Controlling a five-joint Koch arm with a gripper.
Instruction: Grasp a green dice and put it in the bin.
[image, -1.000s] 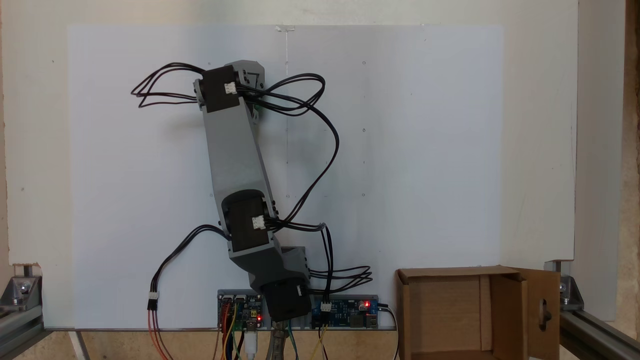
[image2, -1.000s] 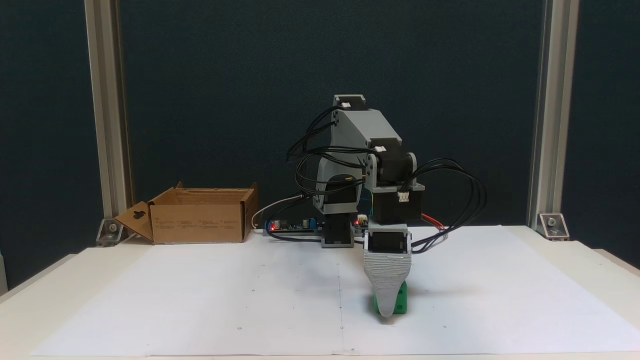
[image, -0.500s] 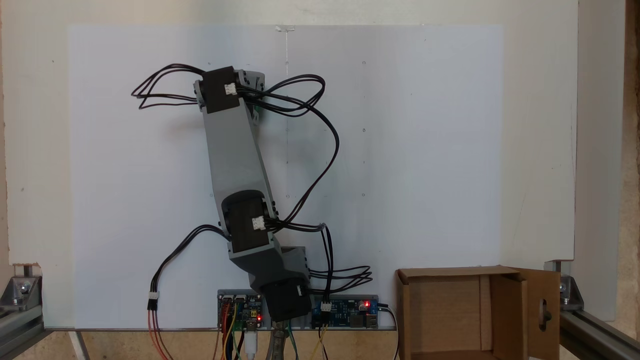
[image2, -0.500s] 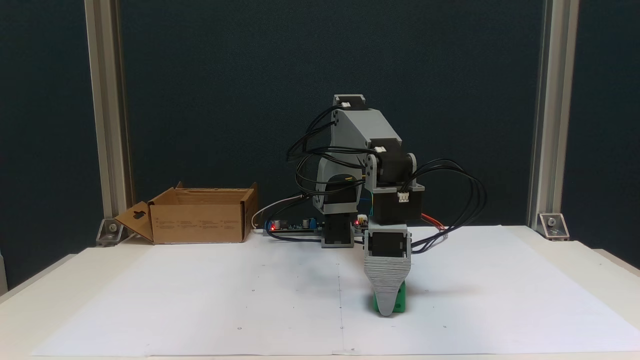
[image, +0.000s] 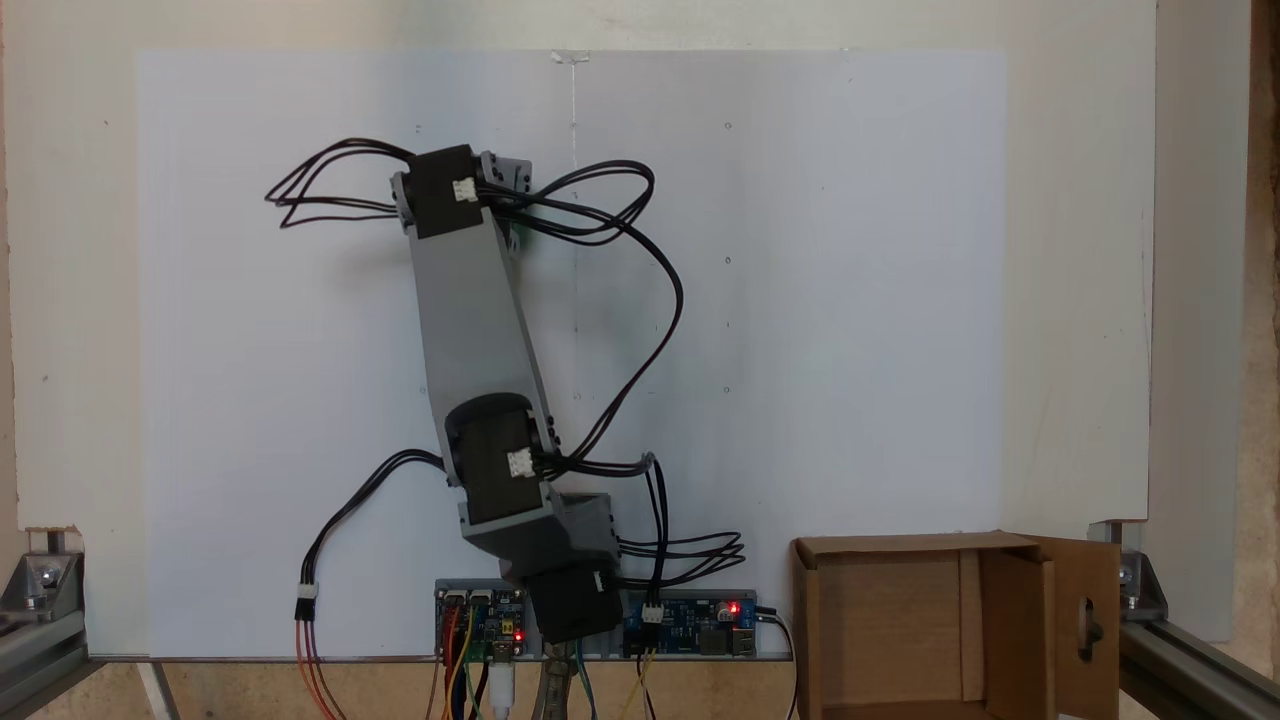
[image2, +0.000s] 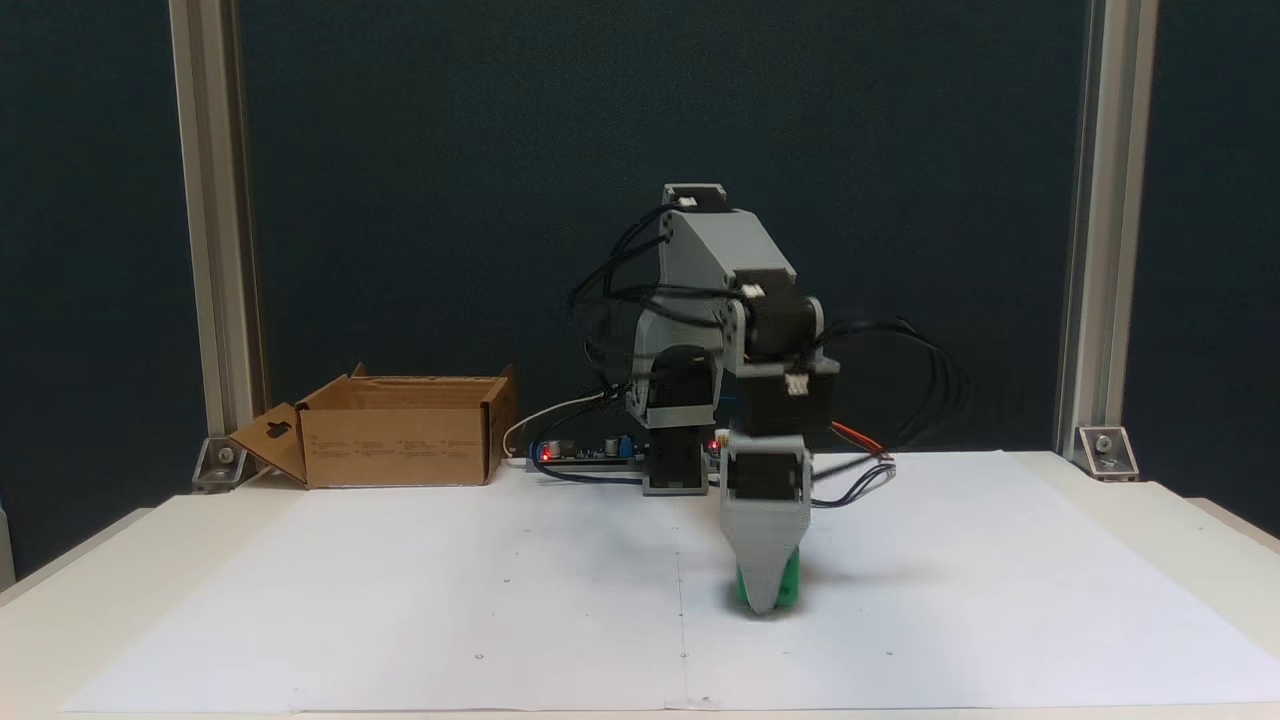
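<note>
A grey hobby arm (image2: 735, 290) bends down over a white paper sheet (image2: 400, 600), its gripper (image2: 765, 600) planted on the green dice (image2: 787, 588), which sits right of the sheet's centre line in the front fixed view. One jaw stands squarely in front of the other, and they are pinching the cube. The dice is blurred; its pips and facing are unreadable. Wide bare paper lies on every side of it, with the sheet's near edge well clear. The bin (image2: 400, 440), a brown cardboard box, stands open at the far left, beside an aluminium post (image2: 215, 230); small print on its wall is too fine to read.
</note>
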